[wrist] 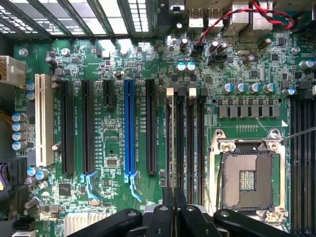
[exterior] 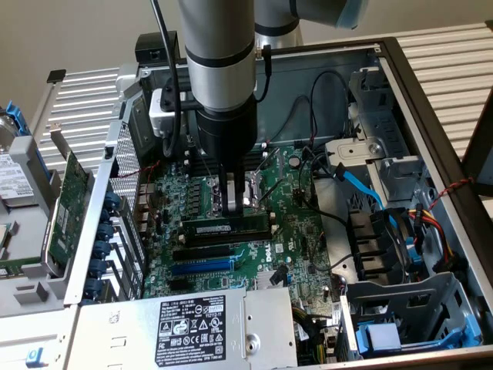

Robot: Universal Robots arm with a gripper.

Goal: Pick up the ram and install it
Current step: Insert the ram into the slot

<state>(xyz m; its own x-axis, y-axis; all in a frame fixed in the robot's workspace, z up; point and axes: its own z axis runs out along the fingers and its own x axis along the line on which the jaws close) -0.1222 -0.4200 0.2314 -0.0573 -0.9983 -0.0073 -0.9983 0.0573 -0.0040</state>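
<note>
The ram point(exterior: 223, 229) is a thin green stick with black chips and a white label. It stands upright along the first memory slot on the motherboard point(exterior: 289, 239). In the wrist view the ram point(wrist: 170, 143) is edge-on, running away from my fingertips beside the other black memory slots point(wrist: 190, 143). My gripper point(exterior: 237, 210) hangs straight down over the stick's middle, just in front of the CPU socket point(wrist: 252, 180). In the wrist view the gripper point(wrist: 174, 197) has its two fingers drawn close together on the stick's top edge.
The open PC case holds a power supply point(exterior: 192, 324) at the front. A green expansion card point(exterior: 73, 193) lies outside on the exterior view's left. On the exterior view's right are a blue cable point(exterior: 362, 185), a fan point(exterior: 385, 239) and a drive cage point(exterior: 408, 308). Long black and blue slots point(wrist: 129, 128) lie beside the memory slots.
</note>
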